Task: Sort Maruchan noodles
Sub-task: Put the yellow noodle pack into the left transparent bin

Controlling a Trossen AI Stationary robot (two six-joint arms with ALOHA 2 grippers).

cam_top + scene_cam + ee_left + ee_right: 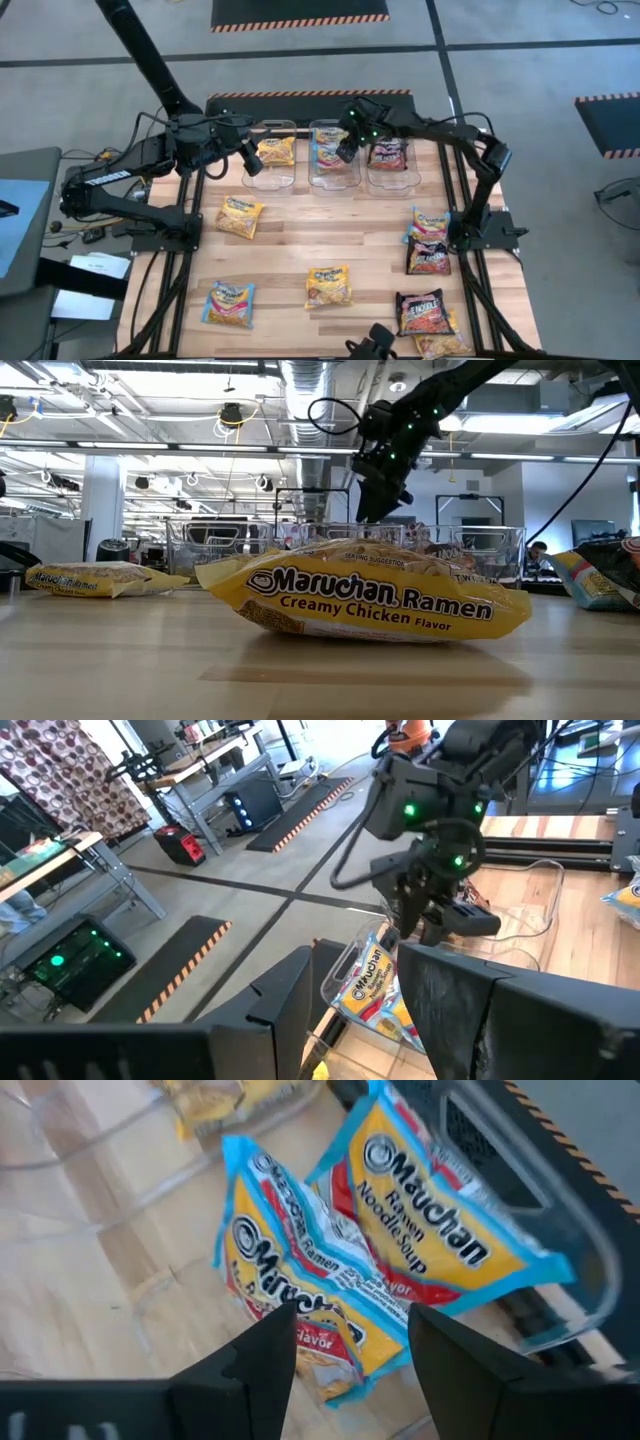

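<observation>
Three clear bins stand along the far edge. The left bin (270,178) holds a yellow Maruchan packet (277,150). The middle bin (333,178) holds two light blue packets (400,1250), one lying partly over the other. The right bin (388,180) holds maroon packets (388,153). My right gripper (350,1345) hangs open just above the blue packets, pointing steeply down, with nothing between its fingers; it also shows above the bins in the low view (372,515). My left gripper (250,165) waits open near the left bin, raised off the table.
Loose packets lie flat on the wooden table: yellow ones (240,217) (328,287), a blue one at the near left (229,303), and blue, maroon and yellow ones along the right side (430,222) (428,257) (418,312). Bare wood lies in the table's middle.
</observation>
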